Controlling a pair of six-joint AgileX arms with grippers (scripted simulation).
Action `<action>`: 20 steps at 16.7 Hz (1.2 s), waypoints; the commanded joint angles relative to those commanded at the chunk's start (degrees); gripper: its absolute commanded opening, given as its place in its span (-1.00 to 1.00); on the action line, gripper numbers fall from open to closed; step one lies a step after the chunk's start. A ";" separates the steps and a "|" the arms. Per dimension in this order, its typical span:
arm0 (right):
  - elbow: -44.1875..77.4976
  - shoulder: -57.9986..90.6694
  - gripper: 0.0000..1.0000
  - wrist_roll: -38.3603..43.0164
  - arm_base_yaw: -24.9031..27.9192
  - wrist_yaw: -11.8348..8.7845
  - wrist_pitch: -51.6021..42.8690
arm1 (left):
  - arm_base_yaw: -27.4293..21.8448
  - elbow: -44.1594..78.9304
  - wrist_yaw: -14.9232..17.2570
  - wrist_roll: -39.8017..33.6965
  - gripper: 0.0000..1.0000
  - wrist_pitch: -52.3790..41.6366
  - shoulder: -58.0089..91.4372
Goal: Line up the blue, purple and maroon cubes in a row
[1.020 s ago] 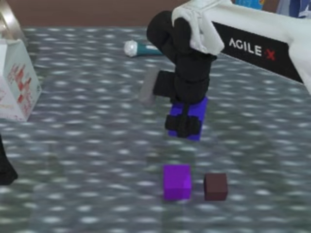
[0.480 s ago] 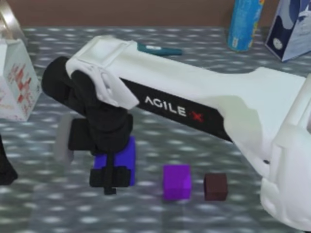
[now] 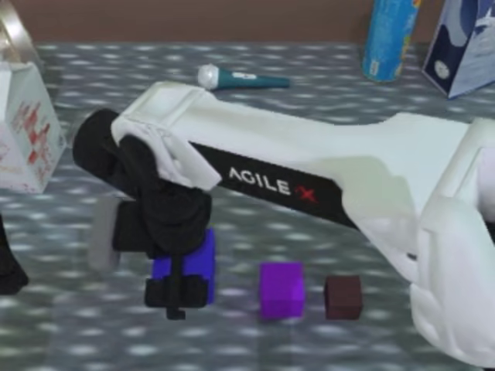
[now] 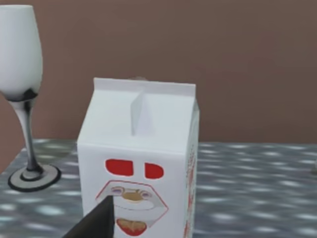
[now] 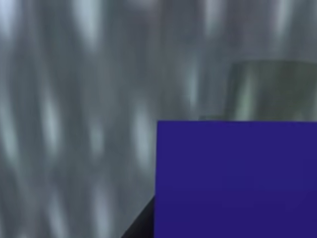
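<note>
The right arm reaches across the table from the top view's right, and its right hand sits low over the left end of the cube row, grasping the blue cube. Only part of that cube shows in the top view, a blue strip beside and behind the dark fingers; the rest is covered by the hand and wrist. In the right wrist view the same cube fills the near corner as a flat indigo face, cut off by the frame, with the mottled grey table beyond it. Whether the cube rests on the table or hangs just above it cannot be told.

Just beside the hand, toward the top view's right, the purple cube stands on the table, and the maroon cube stands just beyond it, apart by a narrow gap.

Beyond the arm, a teal microphone lies on the table, clear of the white forearm. A blue can and a blue carton stand far off and are cut by the frame edge.

The left hand is parked at the table's left edge, only a dark sliver in view, so its grip cannot be told. Its wrist view faces a white milk carton and a wine glass.
</note>
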 joint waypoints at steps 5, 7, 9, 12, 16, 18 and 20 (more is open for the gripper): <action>-7.33 1.33 -1.00 -0.18 0.38 0.02 8.22 | 0.00 0.00 0.00 0.00 1.00 0.00 0.00; -7.50 1.36 -1.00 -0.18 0.38 0.03 8.40 | 0.00 0.00 0.00 0.00 1.00 0.00 0.00; -7.50 1.36 -1.00 -0.18 0.38 0.03 8.40 | 0.00 0.00 0.00 0.00 1.00 0.00 0.00; -7.50 1.36 -0.55 -0.18 0.38 0.03 8.40 | 0.00 0.00 0.00 0.00 1.00 0.00 0.00; -7.50 1.36 0.06 -0.18 0.38 0.03 8.40 | 0.00 0.00 0.00 0.00 1.00 0.00 0.00; -7.50 1.36 0.36 -0.18 0.38 0.03 8.40 | 0.00 0.00 0.00 0.00 1.00 0.00 0.00; -7.50 1.36 0.66 -0.18 0.38 0.03 8.40 | 0.00 0.00 0.00 0.00 1.00 0.00 0.00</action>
